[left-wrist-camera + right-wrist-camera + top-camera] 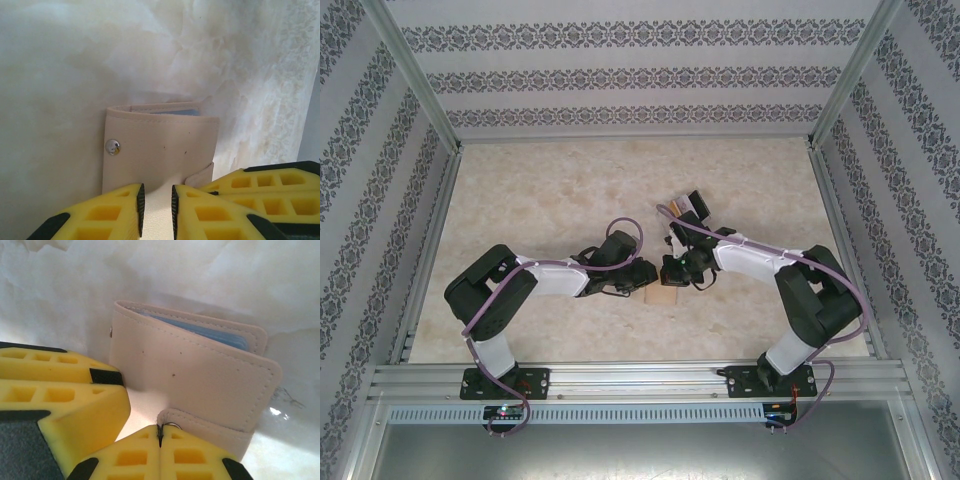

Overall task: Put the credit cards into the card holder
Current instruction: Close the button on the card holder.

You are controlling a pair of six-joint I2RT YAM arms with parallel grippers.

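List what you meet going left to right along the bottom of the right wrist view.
The other arm's yellow gripper fingers, then the right gripper, shut on the strap tab of the card holder, whose body runs on to the right with a bluish card showing inside.

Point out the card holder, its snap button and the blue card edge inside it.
card holder [165, 150], left wrist view, middle of its tan front flap.
snap button [112, 146], left wrist view, its metal dome.
blue card [200, 331], right wrist view, edge showing under the flap.

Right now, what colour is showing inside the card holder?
Light blue, a card edge inside the tan card holder; clearest in the right wrist view.
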